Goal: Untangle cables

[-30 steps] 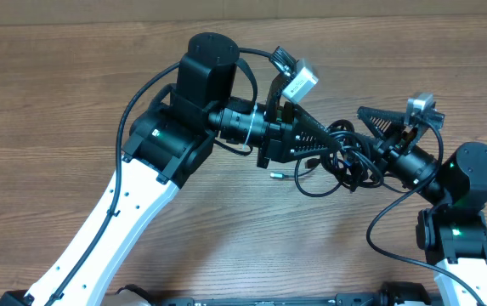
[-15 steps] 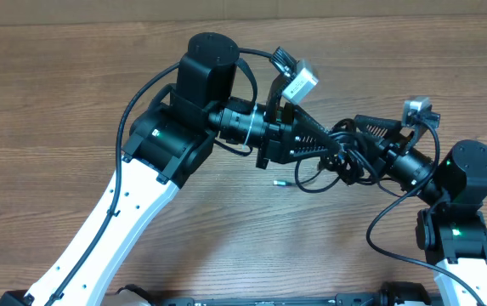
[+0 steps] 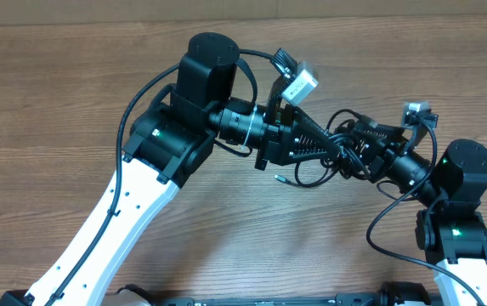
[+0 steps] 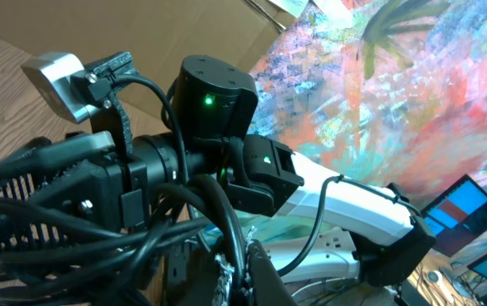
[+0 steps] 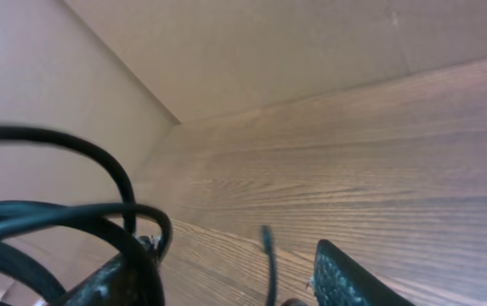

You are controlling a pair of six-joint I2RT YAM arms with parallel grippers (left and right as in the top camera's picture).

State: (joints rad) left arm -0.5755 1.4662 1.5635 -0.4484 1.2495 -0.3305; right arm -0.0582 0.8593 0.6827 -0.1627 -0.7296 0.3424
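Left pincer [image 3: 342, 155] clamping cables [image 3: 351, 167], table edge [image 3: 396, 16] distant

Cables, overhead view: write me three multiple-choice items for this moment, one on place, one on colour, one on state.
1. Where do the cables lie?
A. Between the left gripper and the right gripper
B. At the picture's left edge
C. At the picture's bottom edge

2. What colour are the cables?
A. White
B. Black
C. Red

3. How do the cables lie?
A. Laid out straight and apart
C. Bunched in tangled loops
B. Wound in one neat coil

Answers:
1 A, since the bunch sits right where the two grippers' tips meet.
2 B, since every cord in the bunch is black against the brown wood.
3 C, since the loops cross over each other in one knot-like clump.
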